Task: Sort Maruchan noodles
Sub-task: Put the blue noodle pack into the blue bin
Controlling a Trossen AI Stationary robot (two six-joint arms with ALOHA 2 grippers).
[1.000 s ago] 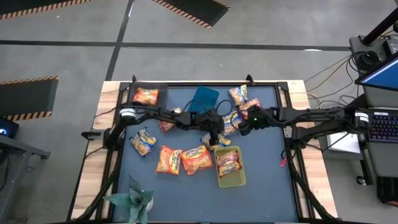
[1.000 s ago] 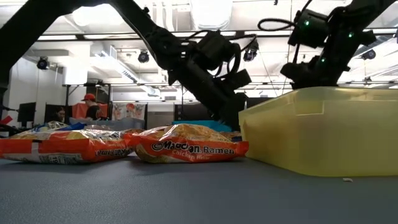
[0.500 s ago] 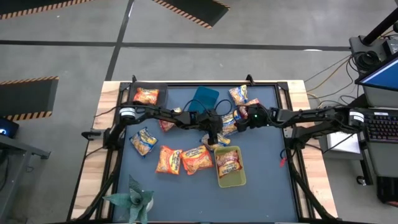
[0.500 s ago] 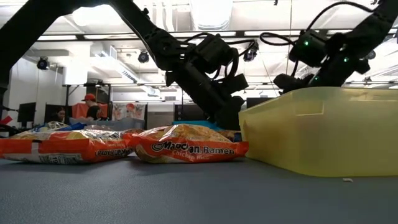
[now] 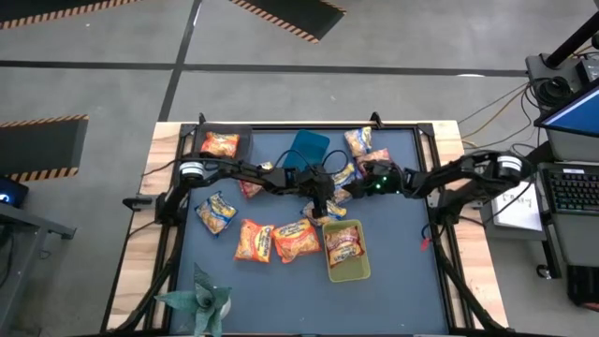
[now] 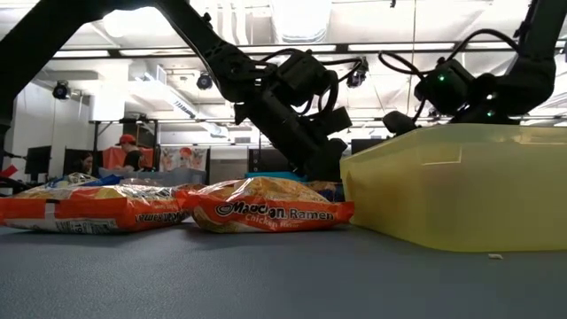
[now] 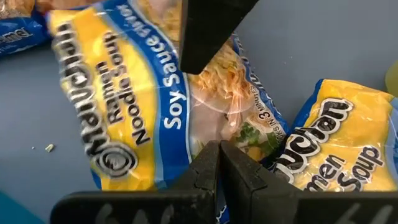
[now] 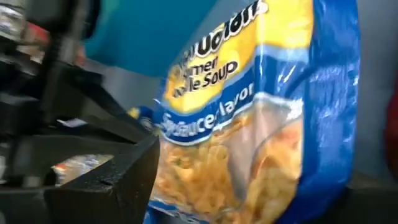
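Crinkly plastic packets (image 5: 254,240) lie scattered over the dark mat (image 5: 393,290), flat and rectangular, in orange, red and blue-and-yellow; the left gripper (image 7: 219,163) sits near mid-table, its dark fingers pressed together over a glossy soy packet (image 7: 143,93) whose clear window shows pale noodles, but whether they pinch the film cannot be told; a second packet (image 7: 339,140) of the same kind lies just beside it, tilted; the right gripper (image 5: 360,184) hangs close by with fingers spread apart around another blue-and-yellow packet (image 8: 261,124), which fills that wrist view with its long axis slanting steeply; a translucent yellow bin (image 5: 360,271) stands nearer the front edge, with a red packet (image 5: 343,245) lying in it lengthwise; a blue bin (image 5: 309,147) sits toward the back; a dark tray (image 5: 245,142) at the back left corner holds an orange packet (image 5: 220,144); in the low view the yellow wall hides much of the right arm, and two orange packets (image 6: 266,208) lie flat with their long sides across the view; a green plant (image 5: 198,298) stands at the front left; people show far off in the room.
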